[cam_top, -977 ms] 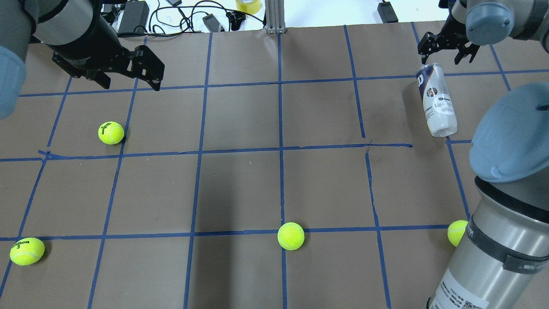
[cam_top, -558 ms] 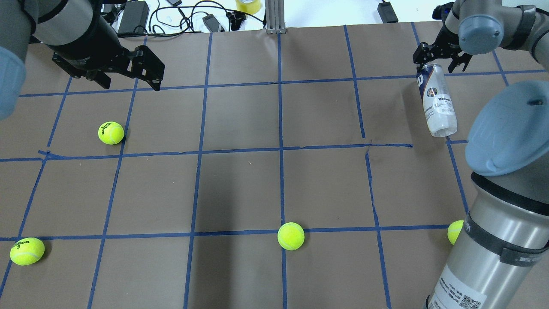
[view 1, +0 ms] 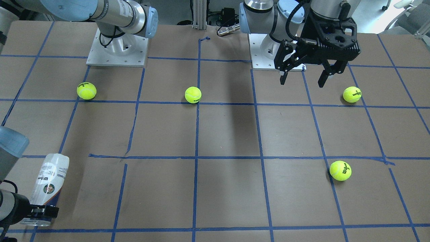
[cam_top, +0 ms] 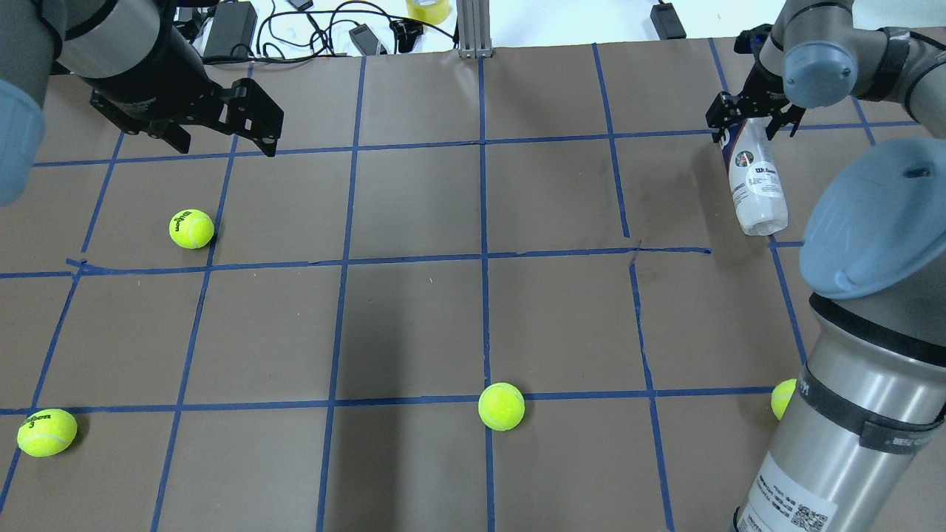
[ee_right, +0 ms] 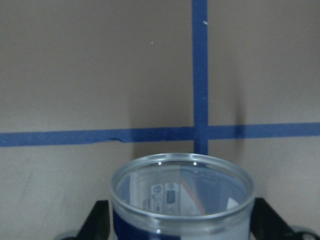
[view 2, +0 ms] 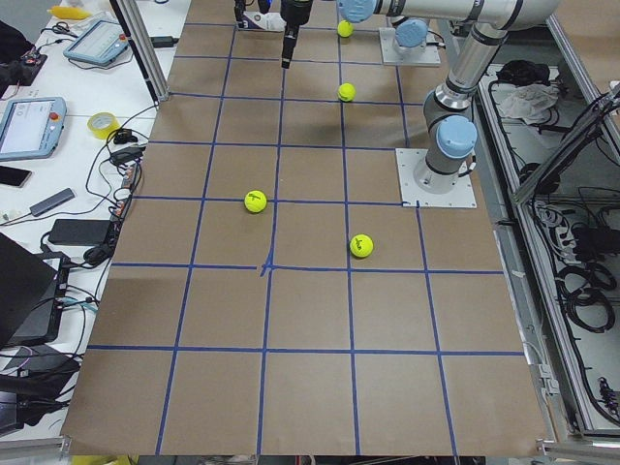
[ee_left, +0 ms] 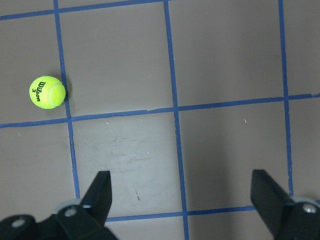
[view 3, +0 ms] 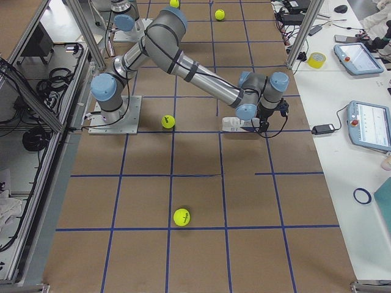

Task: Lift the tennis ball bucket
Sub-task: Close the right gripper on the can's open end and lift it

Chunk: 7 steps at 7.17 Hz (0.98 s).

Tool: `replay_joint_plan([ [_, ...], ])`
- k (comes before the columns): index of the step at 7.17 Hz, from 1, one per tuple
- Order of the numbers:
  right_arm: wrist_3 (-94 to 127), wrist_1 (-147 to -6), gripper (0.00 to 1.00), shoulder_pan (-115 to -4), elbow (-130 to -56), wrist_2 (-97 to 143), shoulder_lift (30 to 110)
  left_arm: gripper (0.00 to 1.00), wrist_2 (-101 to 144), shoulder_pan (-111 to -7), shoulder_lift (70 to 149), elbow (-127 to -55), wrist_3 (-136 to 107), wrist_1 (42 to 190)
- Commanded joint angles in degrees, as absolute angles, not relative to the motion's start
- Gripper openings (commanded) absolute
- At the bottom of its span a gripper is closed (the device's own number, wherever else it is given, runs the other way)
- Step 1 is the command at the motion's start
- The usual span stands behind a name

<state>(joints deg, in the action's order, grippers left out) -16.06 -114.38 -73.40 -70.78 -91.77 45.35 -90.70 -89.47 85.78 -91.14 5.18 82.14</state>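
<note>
Tennis ball bucket [cam_top: 755,181], position? (K.)

On its side, far right part of the table [cam_top: 414,207]. Rim end points away from the robot base. (M.)

Right gripper [cam_top: 745,133]? (K.)

Fingers spread, one on each side of the rim end. Wrist view puts them just beside the clear wall; cannot tell if they touch. Nothing clamped. (M.)

Left gripper [view 1: 302,81]? (K.)

Fingers wide apart, empty, above the table's other side. (M.)

Surface, room? (K.)

Brown paper with a blue tape grid [cam_top: 562,253]. Four tennis balls [cam_top: 501,406], well apart. Cables [cam_top: 310,33], a yellow tape roll [cam_top: 429,9] and a metal post [cam_top: 473,29] at the far edge. (M.)
</note>
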Motion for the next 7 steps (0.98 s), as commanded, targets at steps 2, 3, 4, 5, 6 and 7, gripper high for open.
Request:
replay_joint_plan([
  [2, -22.22, -114.43, 0.82, -73.48, -71.37, -91.76, 45.26, 1.0, -90.53, -89.47, 85.78, -91.14, 5.19, 82.09],
  [3, -22.32, -117.04, 0.81, -73.65, -71.37, -91.76, 45.26, 1.0, -90.53, -89.47, 85.78, -91.06, 5.19, 82.09],
  [4, -22.85, -118.2, 0.62, -73.74, -71.37, -91.67, 45.35, 1.0, -90.61, -89.47, 85.78, -91.05, 5.19, 82.09],
  [5, -23.2, -118.21, 0.55, -73.91, -71.45, -91.67, 45.61, 1.0, -90.62, -89.39, 85.78, -91.05, 5.19, 82.09],
  [6, -23.64, -118.21, 0.52, -75.05, -71.46, -91.58, 46.31, 1.0, -90.62, -89.38, 85.78, -91.05, 5.19, 82.09],
  [7, -25.56, -118.21, 0.44, -76.71, -71.8, -91.15, 47.36, 1.0, -90.62, -89.38, 85.78, -91.05, 5.19, 82.09],
])
